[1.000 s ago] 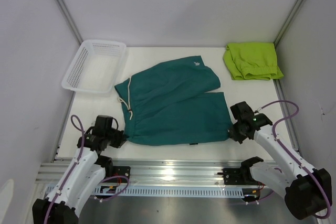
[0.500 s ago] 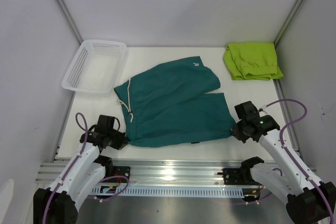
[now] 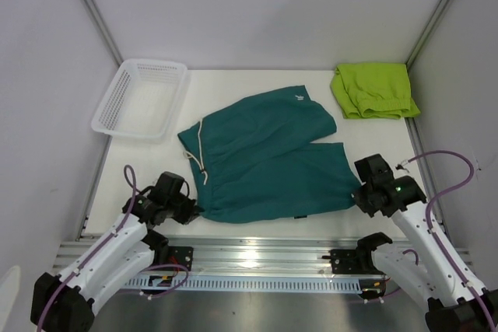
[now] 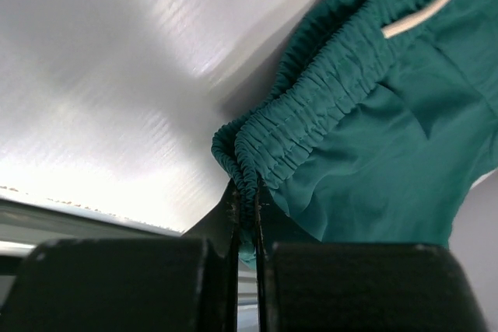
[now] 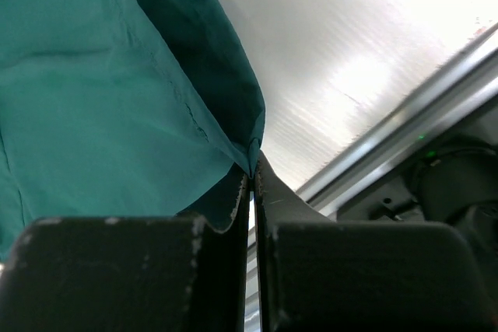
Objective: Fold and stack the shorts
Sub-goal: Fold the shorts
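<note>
A: Where do the teal shorts (image 3: 264,153) lie?

B: Spread flat in the middle of the desk (image 3: 257,82). The left end effector (image 3: 191,211) is pinched tight on the near waistband corner. The right end effector (image 3: 358,195) is pinched tight on the near leg hem corner.

A: How should the robot make the fold?

B: Probably by lifting both corners level, keeping the near edge taut, carrying it over to the far edge and laying it down without dragging the cloth.

A: And the count?

B: Two pairs: the teal, and the lime green shorts (image 3: 373,89), which look folded at the far right corner. One white basket (image 3: 140,99).
</note>
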`<state>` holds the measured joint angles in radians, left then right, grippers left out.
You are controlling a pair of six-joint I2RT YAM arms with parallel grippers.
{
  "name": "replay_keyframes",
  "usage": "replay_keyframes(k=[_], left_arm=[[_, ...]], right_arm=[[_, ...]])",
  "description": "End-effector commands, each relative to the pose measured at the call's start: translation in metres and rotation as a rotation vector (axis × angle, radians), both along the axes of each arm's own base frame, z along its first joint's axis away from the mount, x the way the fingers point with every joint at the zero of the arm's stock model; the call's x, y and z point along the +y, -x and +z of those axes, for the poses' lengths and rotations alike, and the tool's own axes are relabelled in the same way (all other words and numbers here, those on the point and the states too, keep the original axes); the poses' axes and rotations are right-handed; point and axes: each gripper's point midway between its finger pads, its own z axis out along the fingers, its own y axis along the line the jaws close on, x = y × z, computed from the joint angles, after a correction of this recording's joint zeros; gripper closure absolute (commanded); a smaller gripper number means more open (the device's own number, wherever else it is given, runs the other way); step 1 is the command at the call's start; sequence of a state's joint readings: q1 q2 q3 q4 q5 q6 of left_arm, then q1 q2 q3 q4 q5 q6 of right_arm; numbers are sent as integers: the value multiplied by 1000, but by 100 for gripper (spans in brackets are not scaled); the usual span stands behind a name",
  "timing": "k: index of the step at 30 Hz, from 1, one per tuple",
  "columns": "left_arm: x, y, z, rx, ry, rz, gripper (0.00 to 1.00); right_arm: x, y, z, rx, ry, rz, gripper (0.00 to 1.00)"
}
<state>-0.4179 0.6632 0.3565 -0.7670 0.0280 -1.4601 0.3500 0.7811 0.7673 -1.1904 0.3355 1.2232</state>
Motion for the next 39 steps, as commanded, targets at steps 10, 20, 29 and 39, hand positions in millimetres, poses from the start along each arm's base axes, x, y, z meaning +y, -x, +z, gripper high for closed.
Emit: replay_keyframes(k=[10,20,29,39], left_arm=[[-27,-15,13,-3,19,-29,100],[-12,-28,47,-34,-78,1,100],[-13,-53,85,-88,-60,23,100],[17,-100,124,-191,-28,120,100]], right_arm=[[-33,21,20,-39,82,-122,100],[-21,-26,59,-159,86,-40,100],[-1,-85,106,-293,62,1,100],[5,-153,153,-428,11,18,100]])
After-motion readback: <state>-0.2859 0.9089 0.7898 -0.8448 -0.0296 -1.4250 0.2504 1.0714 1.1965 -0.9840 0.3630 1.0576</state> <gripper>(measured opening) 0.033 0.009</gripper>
